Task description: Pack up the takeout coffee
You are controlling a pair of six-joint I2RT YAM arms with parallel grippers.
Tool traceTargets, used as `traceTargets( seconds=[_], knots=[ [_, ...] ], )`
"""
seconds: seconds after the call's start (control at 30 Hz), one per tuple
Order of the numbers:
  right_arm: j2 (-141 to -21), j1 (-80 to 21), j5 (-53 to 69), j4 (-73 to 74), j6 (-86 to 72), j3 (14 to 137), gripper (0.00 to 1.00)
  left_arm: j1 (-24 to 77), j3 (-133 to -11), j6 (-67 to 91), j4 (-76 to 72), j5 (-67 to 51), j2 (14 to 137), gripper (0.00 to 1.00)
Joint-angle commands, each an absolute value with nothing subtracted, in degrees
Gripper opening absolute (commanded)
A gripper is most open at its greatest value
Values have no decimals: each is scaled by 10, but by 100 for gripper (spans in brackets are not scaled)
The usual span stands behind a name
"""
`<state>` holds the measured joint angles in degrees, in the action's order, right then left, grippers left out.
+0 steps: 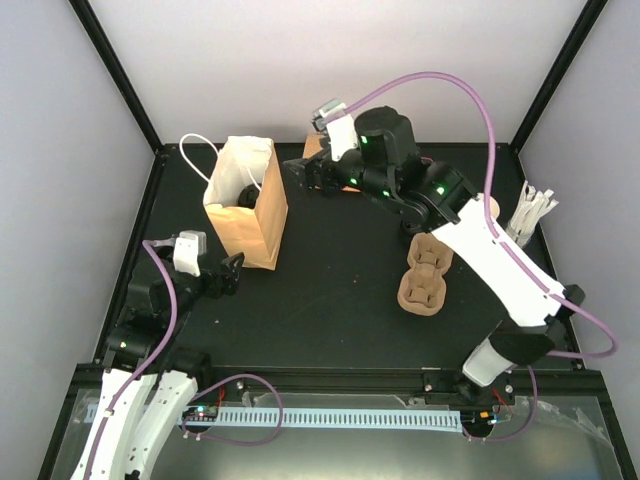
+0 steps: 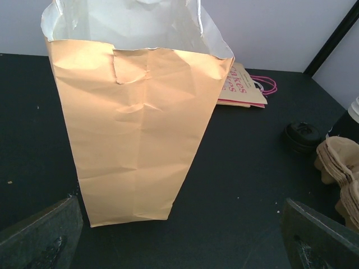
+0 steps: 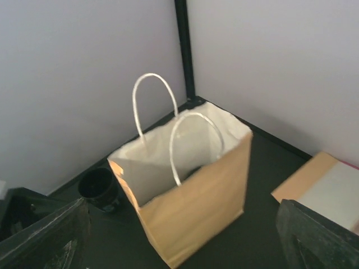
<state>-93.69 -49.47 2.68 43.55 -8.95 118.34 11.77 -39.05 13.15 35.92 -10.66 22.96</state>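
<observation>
The cup (image 1: pixel 247 193) is judged to be the dark shape low inside the bag (image 1: pixel 262 228). Whether it stands upright, and whether its lid is on, cannot be told. A second black round item (image 2: pixel 301 136) stands on the desk (image 1: pixel 340 290) near the carrier (image 2: pixel 338 162); it may be a lid or a cup.

Right claw (image 1: pixel 298 172): spread, empty, beside the bag mouth.
Left claw (image 1: pixel 232 268): spread, empty, near the bag's base.

Handling, as judged:
- The cup is light, thin-walled and smooth.
- It probably dents under a hard squeeze and spills if tipped.
- Grip across the wall just below the lid rim, upright, with moderate force.
- Do not lift by the lid.
</observation>
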Motion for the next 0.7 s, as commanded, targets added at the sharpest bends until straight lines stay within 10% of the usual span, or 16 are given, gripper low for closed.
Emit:
traceTargets(
  seconds=[0.0, 0.67],
  knots=[
    [-885, -495, -55, 450, -82, 1119, 99, 121, -395, 138, 350, -104, 234, 99],
    [-658, -249, -21, 397, -149, 800, 100, 120, -395, 138, 351, -105, 245, 99]
  ],
)
